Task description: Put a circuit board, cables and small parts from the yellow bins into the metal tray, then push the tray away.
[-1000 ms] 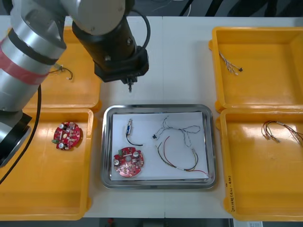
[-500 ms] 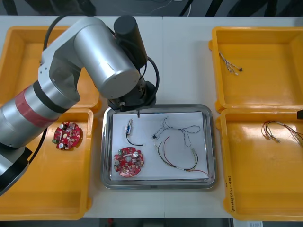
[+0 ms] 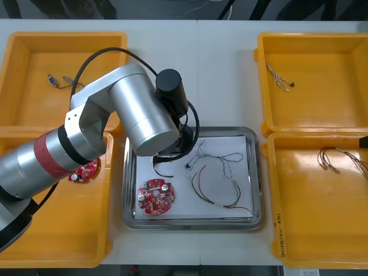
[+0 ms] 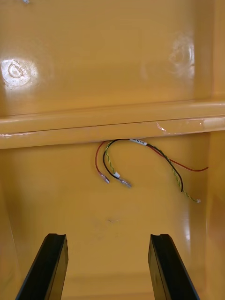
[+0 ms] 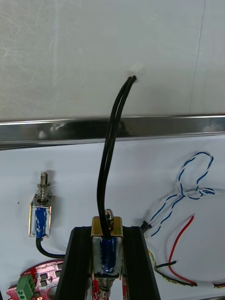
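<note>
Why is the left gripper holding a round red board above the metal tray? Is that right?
No. The left gripper is above the metal tray, but it holds a small metal part with a black cable, not a board. The left wrist view shows it.

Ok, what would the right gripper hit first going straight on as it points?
The right gripper, open, would likely meet the red and yellow cable lying ahead in the yellow bin; depth is unclear, so the bin floor may come first.

Electronics assembly bench in a lab or workshop: a light table (image 3: pixel 218 75) carries yellow bins (image 3: pixel 322 109), cables (image 3: pixel 336 158), red circuit boards (image 3: pixel 155 197) and a metal tray (image 3: pixel 190 224).
</note>
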`<act>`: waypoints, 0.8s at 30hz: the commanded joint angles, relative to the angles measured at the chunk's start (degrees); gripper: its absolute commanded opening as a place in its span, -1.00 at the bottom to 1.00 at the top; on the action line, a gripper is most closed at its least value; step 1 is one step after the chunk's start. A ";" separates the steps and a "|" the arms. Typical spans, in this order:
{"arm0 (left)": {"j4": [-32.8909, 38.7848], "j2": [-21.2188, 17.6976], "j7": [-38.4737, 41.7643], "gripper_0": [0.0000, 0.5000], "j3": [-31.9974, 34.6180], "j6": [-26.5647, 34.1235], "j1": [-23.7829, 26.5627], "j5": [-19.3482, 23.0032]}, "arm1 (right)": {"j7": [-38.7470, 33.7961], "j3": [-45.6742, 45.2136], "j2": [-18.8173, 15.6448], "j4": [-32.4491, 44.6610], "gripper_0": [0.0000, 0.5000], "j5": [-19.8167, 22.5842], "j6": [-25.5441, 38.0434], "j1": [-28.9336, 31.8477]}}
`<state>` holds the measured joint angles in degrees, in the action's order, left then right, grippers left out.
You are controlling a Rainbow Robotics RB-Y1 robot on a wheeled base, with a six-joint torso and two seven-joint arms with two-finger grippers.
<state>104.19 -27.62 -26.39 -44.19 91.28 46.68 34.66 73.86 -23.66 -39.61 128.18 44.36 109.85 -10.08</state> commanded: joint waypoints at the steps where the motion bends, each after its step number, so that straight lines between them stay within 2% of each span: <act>1: 1.98 -1.39 2.57 -1.00 -2.48 -1.72 -0.98 -1.44 | -2.32 0.98 0.24 2.08 1.00 -0.33 0.15 0.85; 12: 1.89 -2.71 2.75 -1.00 -5.20 -3.39 -2.03 -3.37 | -2.32 1.07 0.24 2.16 1.00 -0.15 0.15 0.85; 20: 1.89 -2.88 3.01 -1.00 -5.11 -3.57 -2.12 -3.20 | -2.41 1.07 0.24 2.16 1.00 -0.24 0.15 0.85; 22: 1.89 -2.88 3.01 -0.72 -5.11 -3.66 -2.12 -3.20 | -2.49 1.07 0.24 2.16 1.00 -0.24 0.15 0.85; 24: 1.89 -2.88 3.01 0.40 -5.20 -3.75 -2.12 -3.28 | -2.49 1.07 0.24 2.16 1.00 -0.15 0.15 0.85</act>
<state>104.19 -28.98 -26.31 -48.67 88.27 45.51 32.02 73.86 -23.36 -39.60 128.58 44.36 109.85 -9.98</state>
